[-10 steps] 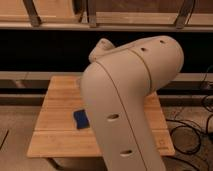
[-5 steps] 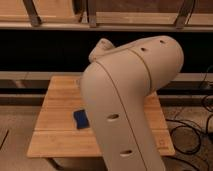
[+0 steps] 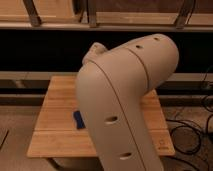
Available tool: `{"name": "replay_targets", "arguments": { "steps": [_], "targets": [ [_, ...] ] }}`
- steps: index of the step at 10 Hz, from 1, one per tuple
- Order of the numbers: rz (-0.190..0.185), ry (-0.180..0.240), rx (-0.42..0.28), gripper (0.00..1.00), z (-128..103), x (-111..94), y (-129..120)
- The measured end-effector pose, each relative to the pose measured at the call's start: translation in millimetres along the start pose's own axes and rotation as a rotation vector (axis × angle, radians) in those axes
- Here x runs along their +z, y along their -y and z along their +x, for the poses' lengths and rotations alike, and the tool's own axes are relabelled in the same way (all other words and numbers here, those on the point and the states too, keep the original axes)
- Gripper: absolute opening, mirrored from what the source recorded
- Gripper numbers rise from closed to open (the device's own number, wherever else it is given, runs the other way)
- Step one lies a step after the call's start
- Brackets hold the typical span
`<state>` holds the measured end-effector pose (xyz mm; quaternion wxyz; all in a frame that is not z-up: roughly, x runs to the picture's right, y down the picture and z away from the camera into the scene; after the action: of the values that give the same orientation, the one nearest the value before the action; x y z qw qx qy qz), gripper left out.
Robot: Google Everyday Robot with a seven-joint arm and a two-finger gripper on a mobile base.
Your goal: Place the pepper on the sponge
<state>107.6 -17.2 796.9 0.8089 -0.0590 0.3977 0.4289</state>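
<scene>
occlusion worries us: the arm (image 3: 125,100) hides our pincer, whose state we cannot tell, and half the sponge (image 3: 78,120), inviting a missed placement.

The robot's arm (image 3: 127,85) fills the centre of the view, a thick, smooth casing in matte cream-white, rounded like a bent pipe. Its broad lower segment runs up from the bottom edge and curves into a bulbous upper segment of the same colour. Four small dark oval recesses (image 3: 111,120) dot the shell, two on the lower segment and two near the top; whether they hold screws cannot be told. A smaller rounded cap (image 3: 95,50), also cream, pokes out at the shell's upper left edge. The surface is paler along the top and greyer down the flank. The gripper is out of view, hidden beyond the shell.
</scene>
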Motion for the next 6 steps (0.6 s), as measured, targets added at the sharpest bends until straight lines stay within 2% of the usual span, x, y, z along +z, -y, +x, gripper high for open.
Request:
{"name": "replay_targets", "arguments": {
  "steps": [2,3,6],
  "targets": [
    [-0.019,0.014,0.008,0.80,6,-11,-20],
    [-0.040,0.042,0.016,0.80,6,-16,-31],
    [-0.157,0.191,0.085,0.80,0,-30,-76]
  ]
}}
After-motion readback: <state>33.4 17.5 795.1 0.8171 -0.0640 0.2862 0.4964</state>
